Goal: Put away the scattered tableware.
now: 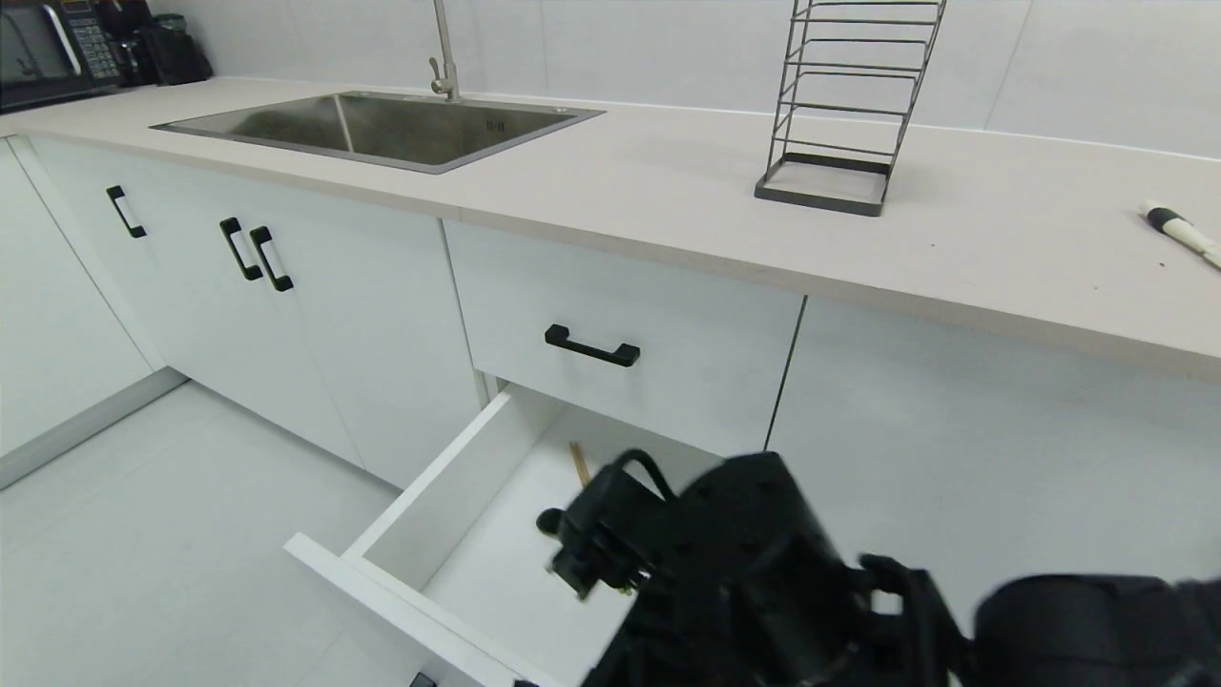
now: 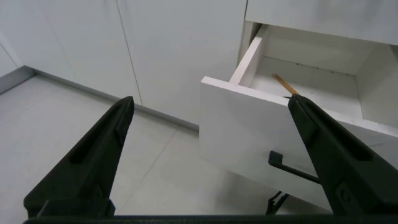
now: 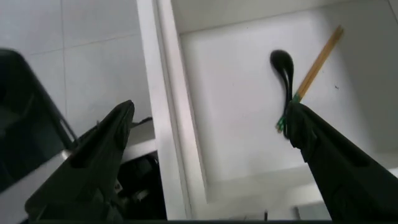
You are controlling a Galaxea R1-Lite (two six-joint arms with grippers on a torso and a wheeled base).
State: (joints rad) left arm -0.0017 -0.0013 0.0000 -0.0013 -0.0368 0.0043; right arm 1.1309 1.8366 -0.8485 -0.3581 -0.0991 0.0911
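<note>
- Above the open drawer (image 1: 446,482), the right gripper (image 3: 210,111) hangs spread over the spoon (image 3: 283,65) and chopstick (image 3: 318,61).
- The left gripper (image 2: 211,102), also spread, might knock the drawer front, trapping the right.

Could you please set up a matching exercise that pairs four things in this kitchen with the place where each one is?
Things:
1. black spoon
2. wire rack
3. white-handled utensil
4. faucet

Places:
A. lying on the countertop, far to the robot's right
B. lying inside the open drawer
C. standing at the back edge of the sink
D. standing upright on the countertop, to the right of the sink

Pairs: 1-B, 2-D, 3-A, 4-C
</note>
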